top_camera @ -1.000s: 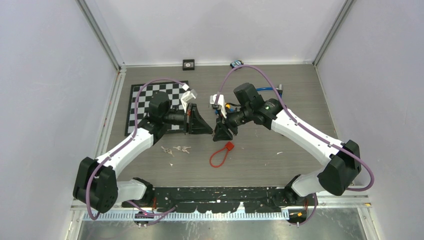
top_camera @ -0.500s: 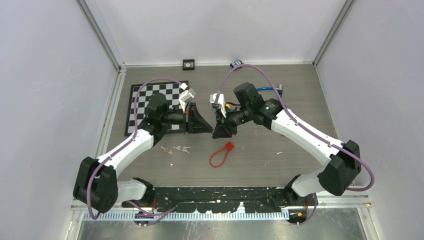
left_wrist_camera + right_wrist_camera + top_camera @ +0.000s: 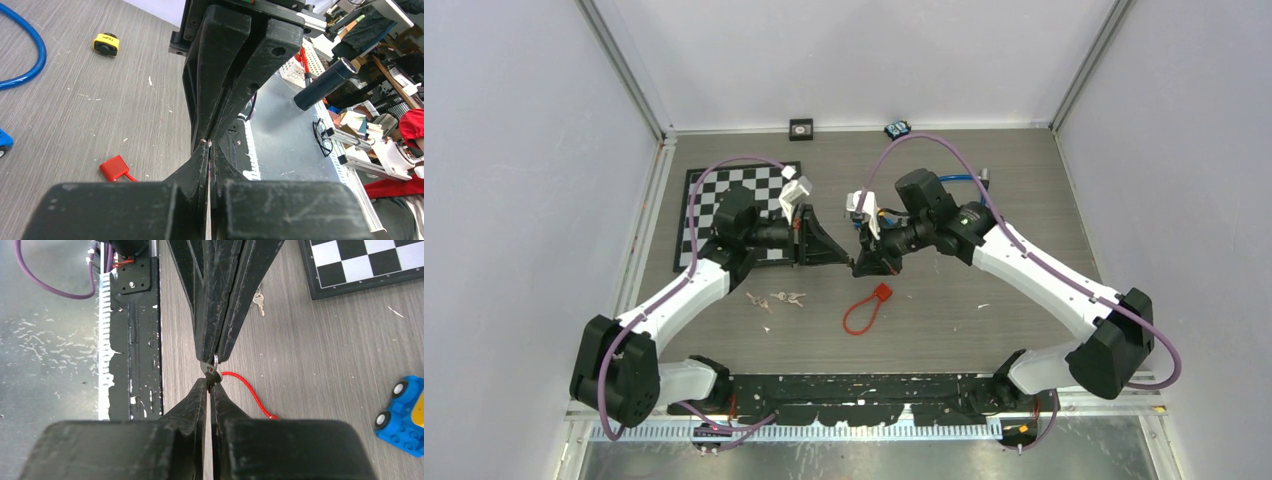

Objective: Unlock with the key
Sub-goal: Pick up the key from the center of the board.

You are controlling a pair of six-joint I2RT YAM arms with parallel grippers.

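My two grippers meet tip to tip above the middle of the table. The left gripper [image 3: 845,260] is shut, with a small metal piece of the key [image 3: 213,371] showing at its tips. In the right wrist view the right gripper [image 3: 210,381] is closed on the key's dark head, directly below the left fingertips [image 3: 216,357]. In the left wrist view the left gripper [image 3: 207,146] points at the right fingers [image 3: 235,75]. The red cable lock [image 3: 865,309] lies on the table just in front of both grippers, and its red body [image 3: 116,168] rests flat.
Loose keys [image 3: 788,298] lie left of the lock. A checkerboard [image 3: 734,205] sits at the back left under the left arm. A blue toy car [image 3: 400,415], a yellow object [image 3: 106,44] and a blue cable [image 3: 25,65] lie on the right side.
The right gripper has closed from half open onto the key at the left gripper's tips. Both arms shifted slightly; the lock has not moved.
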